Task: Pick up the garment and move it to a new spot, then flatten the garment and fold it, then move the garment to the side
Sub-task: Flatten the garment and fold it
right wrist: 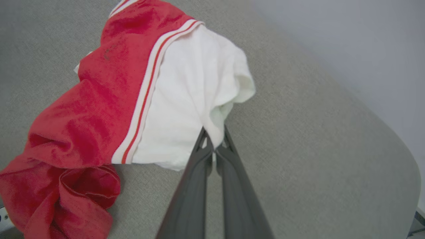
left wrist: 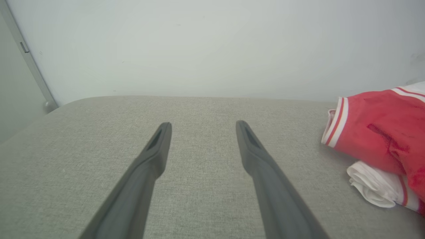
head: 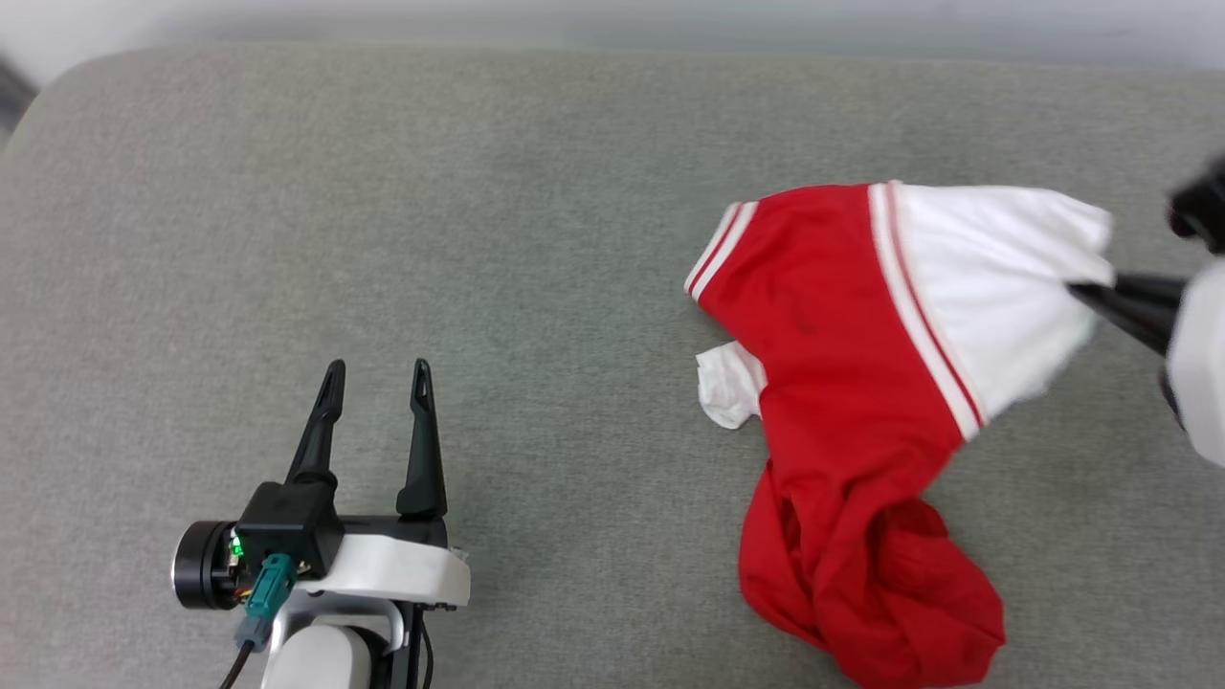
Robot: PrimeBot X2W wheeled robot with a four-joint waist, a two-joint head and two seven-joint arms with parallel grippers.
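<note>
The garment (head: 842,383) lies bunched on the right of the grey worktop (head: 431,191). It looks soft and floppy (it will sag). Our right tool (right wrist: 214,139) is closed on its white sleeve (right wrist: 186,99), a good spot; our left tool (head: 376,378) is open and empty.

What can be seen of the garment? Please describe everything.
The garment is a soft red shirt with white sleeves and red-white striped trim. It lies crumpled, partly spread, on the grey cushion, its near end bunched. The right fingers are shut on the edge of one white sleeve; more white fabric peeks out beneath.
</note>
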